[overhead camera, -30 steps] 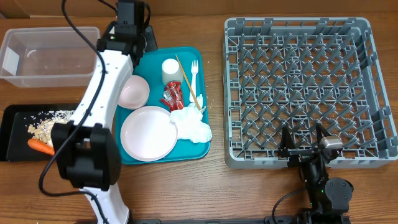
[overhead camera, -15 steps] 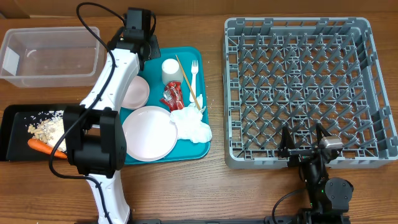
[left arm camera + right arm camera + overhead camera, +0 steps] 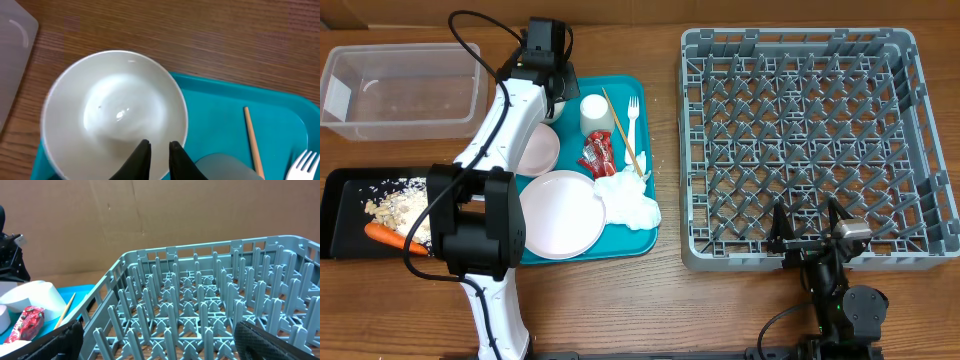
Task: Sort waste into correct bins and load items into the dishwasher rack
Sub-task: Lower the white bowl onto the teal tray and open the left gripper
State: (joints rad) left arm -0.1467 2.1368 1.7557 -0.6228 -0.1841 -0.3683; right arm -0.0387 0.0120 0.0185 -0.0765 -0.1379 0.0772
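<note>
The grey dishwasher rack (image 3: 790, 38) stands well apart from the teal tray (image 3: 220, 115), above whose corner the left fingers (image 3: 141, 157) pinch a white bowl (image 3: 112, 115) by its near rim only, so it may tilt or slip loose in transit; the right fingers (image 3: 55, 342) are spread.

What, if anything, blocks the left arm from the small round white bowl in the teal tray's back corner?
Probably nothing: left gripper hangs right above the small white bowl; white cup sits aside.

no readable text, labels or numbers
</note>
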